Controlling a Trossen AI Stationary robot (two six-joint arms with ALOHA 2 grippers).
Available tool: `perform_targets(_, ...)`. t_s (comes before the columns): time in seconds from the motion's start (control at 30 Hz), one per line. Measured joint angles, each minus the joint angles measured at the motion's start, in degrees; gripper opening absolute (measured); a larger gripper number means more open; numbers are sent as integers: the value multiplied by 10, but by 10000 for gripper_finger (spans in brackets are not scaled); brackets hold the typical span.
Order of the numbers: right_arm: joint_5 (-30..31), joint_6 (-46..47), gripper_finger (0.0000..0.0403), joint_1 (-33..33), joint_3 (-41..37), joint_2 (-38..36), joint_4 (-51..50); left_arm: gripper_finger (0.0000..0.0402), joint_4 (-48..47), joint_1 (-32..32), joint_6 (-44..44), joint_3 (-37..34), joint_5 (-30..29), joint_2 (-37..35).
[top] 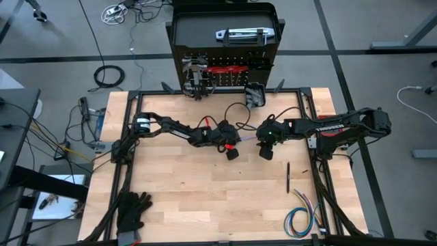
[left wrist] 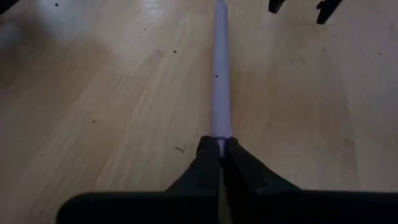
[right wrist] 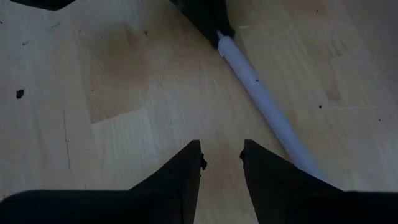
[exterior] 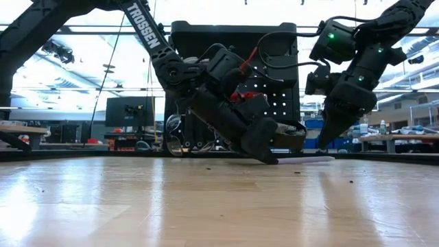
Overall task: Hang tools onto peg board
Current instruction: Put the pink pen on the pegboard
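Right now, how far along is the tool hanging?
Done: several tools already hang on the peg board. In hand: the left gripper is shut on the near end of a pale rod lying on the table; the right gripper hovers open beside it. Left: the dark thin tool.

A pale lilac rod-like tool (left wrist: 221,74) lies flat on the worktop (top: 205,205); upright black peg board (top: 225,65) stands behind.

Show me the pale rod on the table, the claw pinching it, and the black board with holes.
pale rod (left wrist: 221,74), left wrist view, mid-shaft
left gripper (left wrist: 221,149), left wrist view, shut fingertips
peg board (top: 225,65), high view, perforated face
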Motion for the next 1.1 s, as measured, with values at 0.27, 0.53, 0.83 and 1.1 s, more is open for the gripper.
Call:
perform_targets(0.27, 13, -16, 129, -1, 32, -6, -70, 2, -5, 1, 1, 0, 36, -5)
perform_targets(0.53, 31, -81, 153, -9, 58, -6, -131, 1, -60, 0, 25, 0, 70, -25)
perform_targets(0.83, 24, -117, 213, -26, 48, 6, -97, 0, -62, -1, 30, -1, 67, -26)
perform_targets(1.1, 4, -144, 219, -35, 40, 90, -24, 0, -61, -1, 29, -1, 66, -26)
